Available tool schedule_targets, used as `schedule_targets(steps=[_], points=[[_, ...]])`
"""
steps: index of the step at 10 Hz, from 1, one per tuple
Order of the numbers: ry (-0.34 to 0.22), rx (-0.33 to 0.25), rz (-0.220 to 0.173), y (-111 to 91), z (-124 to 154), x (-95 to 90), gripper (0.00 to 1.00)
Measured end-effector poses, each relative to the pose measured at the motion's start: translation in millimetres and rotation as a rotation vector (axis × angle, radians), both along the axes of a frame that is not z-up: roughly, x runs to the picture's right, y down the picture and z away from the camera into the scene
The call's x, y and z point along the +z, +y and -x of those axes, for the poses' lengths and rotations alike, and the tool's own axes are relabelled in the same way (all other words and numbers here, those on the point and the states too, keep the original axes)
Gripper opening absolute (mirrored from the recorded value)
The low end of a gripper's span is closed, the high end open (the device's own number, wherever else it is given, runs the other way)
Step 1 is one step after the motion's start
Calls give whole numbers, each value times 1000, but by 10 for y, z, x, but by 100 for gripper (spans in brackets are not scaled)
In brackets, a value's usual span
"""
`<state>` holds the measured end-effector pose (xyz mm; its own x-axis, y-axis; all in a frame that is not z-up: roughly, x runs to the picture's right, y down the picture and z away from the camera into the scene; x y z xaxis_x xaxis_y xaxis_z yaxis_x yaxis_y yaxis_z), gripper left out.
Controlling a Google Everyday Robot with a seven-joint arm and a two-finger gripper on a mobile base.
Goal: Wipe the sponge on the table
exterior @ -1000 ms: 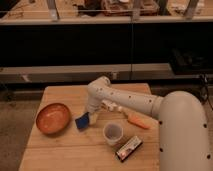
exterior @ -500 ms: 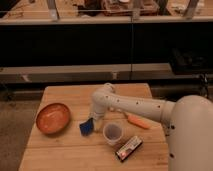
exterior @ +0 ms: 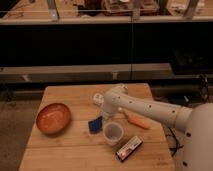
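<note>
Camera view | end effector [exterior: 102, 119] clamped on sponge [exterior: 95, 124] | sponge on table [exterior: 75, 95], beside cup [exterior: 113, 133]

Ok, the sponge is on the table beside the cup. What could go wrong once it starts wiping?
The cup stands close beside the sponge; a stroke that way would likely knock it over. The bowl sits on the sponge's other side, so a long sweep could push it toward the table edge. The gripper is right above the sponge and the arm hides the grip, so a slip might go unseen.
</note>
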<state>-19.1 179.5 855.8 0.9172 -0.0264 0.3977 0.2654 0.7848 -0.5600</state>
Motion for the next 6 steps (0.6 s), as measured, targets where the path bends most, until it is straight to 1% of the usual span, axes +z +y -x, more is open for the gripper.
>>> schedule_targets(steps=[1,3,5,6], points=[[5,5,4,-44,3,31,0],[-5,12,10,-188,5,157,0],[-28,41,9,-382,0,313,0],[-34,47,7,-442,-13,348,0]])
